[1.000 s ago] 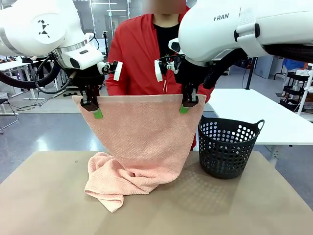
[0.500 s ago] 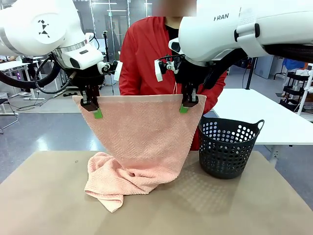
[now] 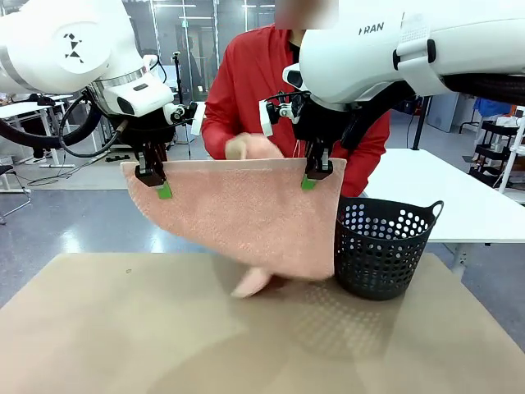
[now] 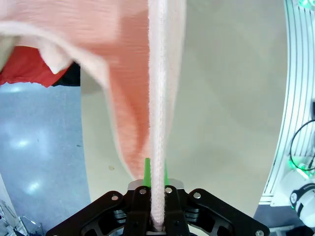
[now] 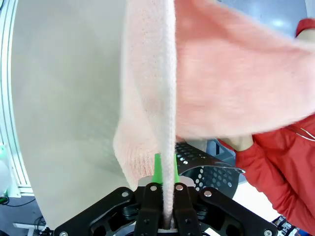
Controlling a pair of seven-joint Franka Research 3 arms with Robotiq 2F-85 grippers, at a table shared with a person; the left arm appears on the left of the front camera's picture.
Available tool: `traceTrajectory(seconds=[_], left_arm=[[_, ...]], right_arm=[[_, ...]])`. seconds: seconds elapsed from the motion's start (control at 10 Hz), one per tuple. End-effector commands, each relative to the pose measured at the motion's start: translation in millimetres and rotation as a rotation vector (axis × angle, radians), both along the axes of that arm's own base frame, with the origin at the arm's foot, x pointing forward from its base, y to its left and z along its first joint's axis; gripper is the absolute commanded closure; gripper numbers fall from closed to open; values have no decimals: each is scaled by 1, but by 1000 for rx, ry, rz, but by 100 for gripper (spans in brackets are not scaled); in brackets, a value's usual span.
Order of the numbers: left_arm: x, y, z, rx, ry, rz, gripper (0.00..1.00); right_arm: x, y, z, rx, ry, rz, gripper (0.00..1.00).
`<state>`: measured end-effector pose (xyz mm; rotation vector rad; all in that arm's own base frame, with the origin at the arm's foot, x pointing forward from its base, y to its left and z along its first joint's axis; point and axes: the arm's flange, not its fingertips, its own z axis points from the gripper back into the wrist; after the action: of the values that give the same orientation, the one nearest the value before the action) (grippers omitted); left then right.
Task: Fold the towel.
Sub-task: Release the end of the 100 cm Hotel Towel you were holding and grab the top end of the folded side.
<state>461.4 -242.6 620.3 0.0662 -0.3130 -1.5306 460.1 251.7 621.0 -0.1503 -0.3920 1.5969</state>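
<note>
The pale pink towel (image 3: 246, 213) hangs stretched between my two grippers above the table. My left gripper (image 3: 156, 182) is shut on its upper left corner and my right gripper (image 3: 314, 176) on its upper right corner. A person's hand (image 3: 250, 148) rests at the middle of the top edge. The towel's lower part is lifted and blurred, with a tail (image 3: 254, 281) just over the table. In the left wrist view the towel's edge (image 4: 157, 73) runs up from my shut left gripper (image 4: 155, 172). The right wrist view has the towel (image 5: 162, 73) pinched in my right gripper (image 5: 165, 169).
A dark perforated basket (image 3: 381, 246) stands on the brown table (image 3: 123, 336) just right of the towel; its rim also appears as the basket (image 5: 206, 164) in the right wrist view. The person in a red top (image 3: 262, 82) stands across the table. A white table (image 3: 443, 193) is behind right.
The towel's heap has come up off the table and swung toward the far side. The person shifted right and brought a hand to the top edge. Both grippers kept their places.
</note>
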Motion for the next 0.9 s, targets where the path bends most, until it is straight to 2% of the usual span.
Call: traceTrajectory(seconds=[0.0,0.8], left_arm=[[1,-1,2,-1,-5,-2,100],[1,-1,2,-1,-5,-2,100]], right_arm=[[1,-1,2,-6,-7,-1,100],[1,-1,2,-6,-7,-1,100]])
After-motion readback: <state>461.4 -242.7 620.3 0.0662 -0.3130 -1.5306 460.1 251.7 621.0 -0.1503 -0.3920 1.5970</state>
